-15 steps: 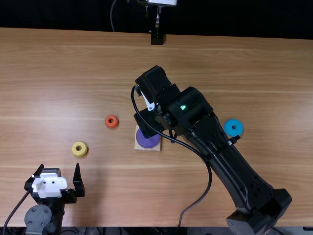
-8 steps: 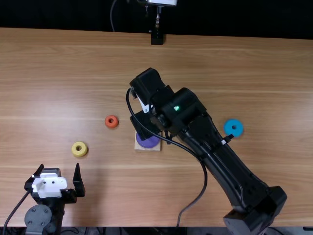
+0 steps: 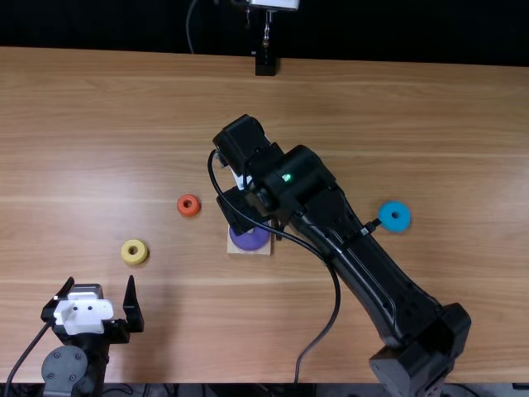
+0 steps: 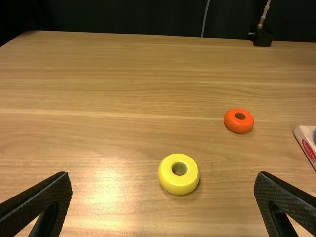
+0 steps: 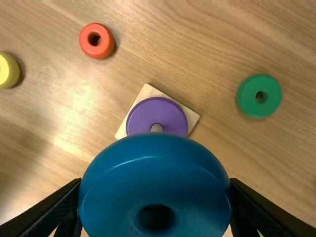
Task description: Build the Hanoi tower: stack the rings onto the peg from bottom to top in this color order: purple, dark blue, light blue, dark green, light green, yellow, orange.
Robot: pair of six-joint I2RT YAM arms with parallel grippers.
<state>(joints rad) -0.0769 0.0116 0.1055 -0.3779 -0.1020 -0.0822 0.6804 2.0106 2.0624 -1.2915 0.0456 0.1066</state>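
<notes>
Right arm (image 3: 364,265) slants over the table (image 3: 397,116) from the top view's lower right toward its middle, bent at the wrist so that its gripper (image 3: 238,208) hangs beside and partly over the wooden base (image 3: 248,252). A loose black cable (image 3: 335,302) arches along it. The smaller stretch of left arm (image 3: 66,372) stands low at the top view's left, its gripper (image 3: 100,279) spread wide with nothing between the fingers.

The right wrist view shows the purple ring (image 5: 153,111) around the peg (image 5: 156,128) on the base, and the dark blue ring (image 5: 155,173) clasped between the right gripper's fingers, in front of the base. That view also has the dark green ring (image 5: 259,96) lying apart on the wood, with a sliver of bright green (image 5: 260,233) by one finger, too little to name. The top view gives the light blue ring (image 3: 394,216) near the right forearm. The left wrist view has the yellow ring (image 4: 178,174) nearer its own fingers, the orange ring (image 4: 239,121) beyond.

Compared with a second ago, the whole right arm has swung somewhat toward the top view's left, its gripper along with it. The left arm and the light blue, yellow and orange rings lie as they did.
</notes>
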